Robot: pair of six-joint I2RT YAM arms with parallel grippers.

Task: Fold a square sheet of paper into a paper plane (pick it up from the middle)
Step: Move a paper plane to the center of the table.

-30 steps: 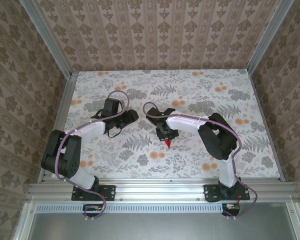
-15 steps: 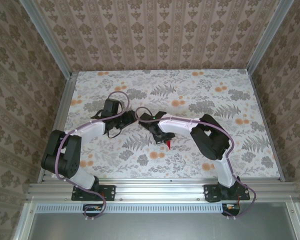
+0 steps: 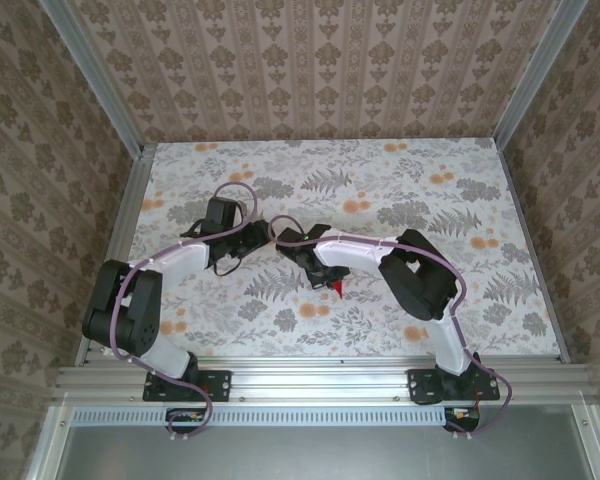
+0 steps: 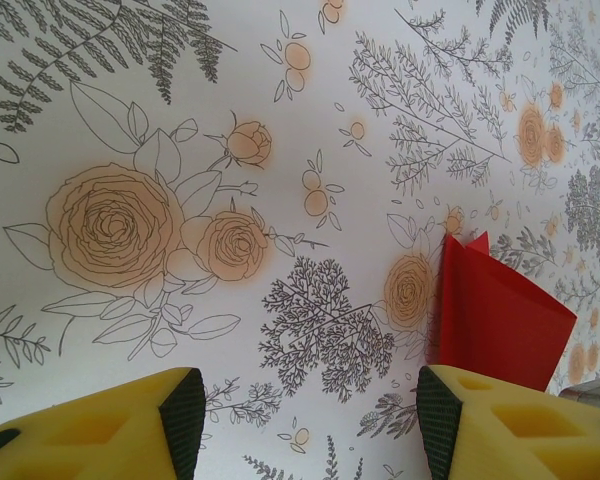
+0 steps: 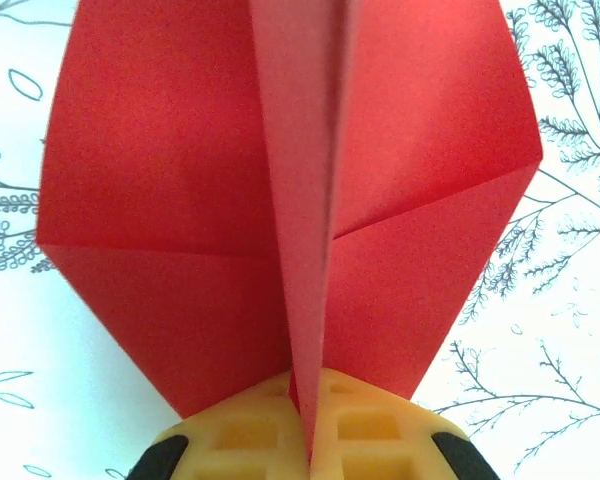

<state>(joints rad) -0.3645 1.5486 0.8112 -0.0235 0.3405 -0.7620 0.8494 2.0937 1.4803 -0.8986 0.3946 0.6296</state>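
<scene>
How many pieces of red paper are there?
1: a folded bright red paper sheet, pinched at its centre crease by the right hand, over the near half of the table. Others may be hidden.

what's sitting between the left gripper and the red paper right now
Nothing visible. From the left wrist view, just patterned table lies between the open left gripper and the folded red paper, which stands ahead of it and off to one side. The right gripper is shut on the paper's centre crease.
</scene>
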